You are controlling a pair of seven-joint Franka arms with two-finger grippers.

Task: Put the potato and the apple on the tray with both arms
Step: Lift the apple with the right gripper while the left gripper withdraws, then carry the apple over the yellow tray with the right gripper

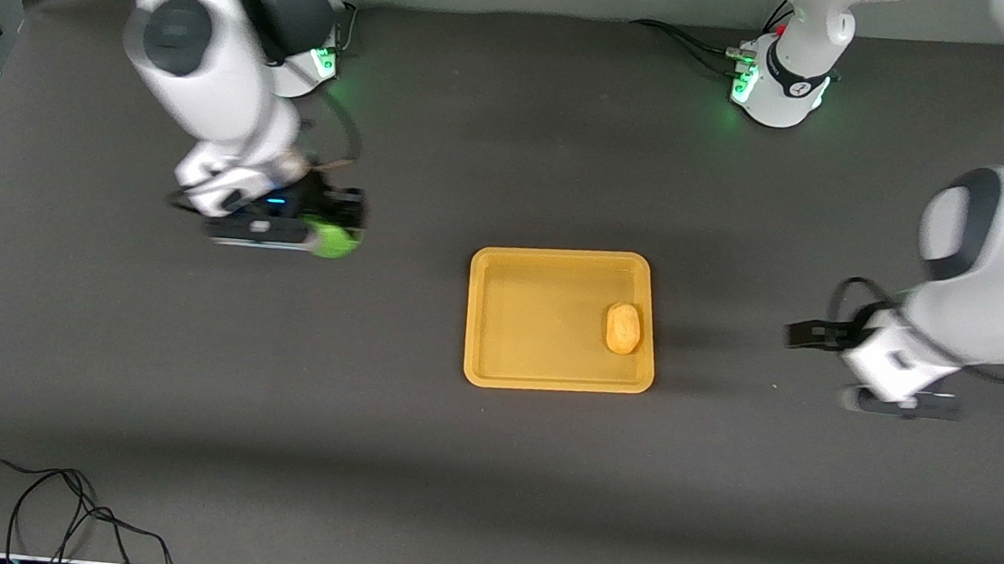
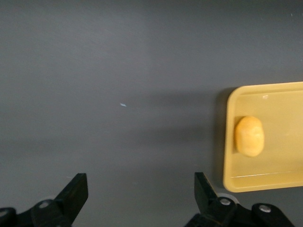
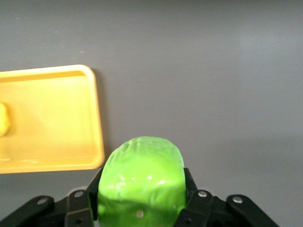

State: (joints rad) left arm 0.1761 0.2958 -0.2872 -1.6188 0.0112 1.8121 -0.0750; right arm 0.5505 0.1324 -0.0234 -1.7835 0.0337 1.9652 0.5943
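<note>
Dark grey matting covers the whole tabletop, and over its right-arm end your right hand is clamped on the apple, the green ball filling the gap between the black fingers in the right wrist view. From there, carry it level toward the tray, which lies at the middle of the tabletop, well apart from the hand in the front view. Aim for the bare floor at the end of the tray toward the right arm, since the potato already lies inside by the rim toward the left arm; that keeps the two apart and spares you a knock. Clear the low raised rim before you descend, lower until the apple is nearly touching the floor, then release gently, because a round fruit probably rolls if dropped. Your left hand is moving fast over bare tabletop at the left-arm end, spread wide and holding nothing, with the tray's edge in its view. In the front view, the right hand's fingers are largely hidden under the wrist and the apple shows only as a blurred green patch; the left hand is blurred there too, and the right wrist view cuts off most of the potato.
</note>
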